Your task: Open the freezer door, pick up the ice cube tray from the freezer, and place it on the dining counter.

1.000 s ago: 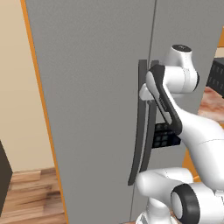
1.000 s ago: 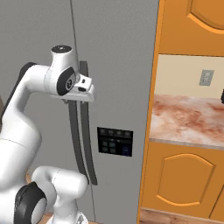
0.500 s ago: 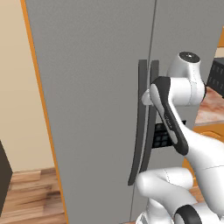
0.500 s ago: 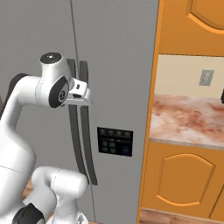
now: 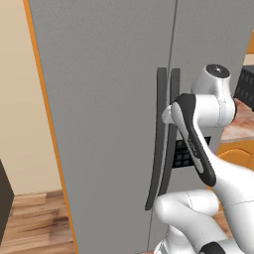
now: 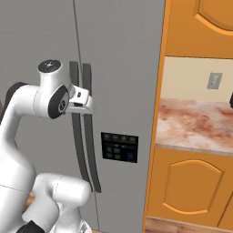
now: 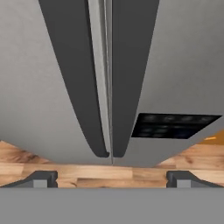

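Note:
The freezer [image 5: 109, 99] fills the view ahead, both grey doors shut. Its two dark curved handles [image 7: 76, 78] run side by side along the centre seam, and they appear again as the handles [image 6: 84, 150]. My gripper [image 7: 111, 178] is open, fingertips wide apart, aimed down at the floor in front of the handles and a short way off them. From the right base camera the gripper [image 6: 86, 103] sits close in front of the handles' upper part. In the left base view my arm covers most of the hand. The ice cube tray is hidden behind the doors. The dining counter is out of view.
A dark control panel [image 6: 119, 147] sits on the right door below my hand. Right of the freezer, a marbled wall counter [image 6: 195, 125] rests on orange cabinets [image 6: 191, 186]. Wooden floor [image 5: 34, 218] lies to the left, beside a beige wall.
My arm's upper joints have swung right and lower, and the hand has dropped slightly along the handles. The freezer doors have stayed shut.

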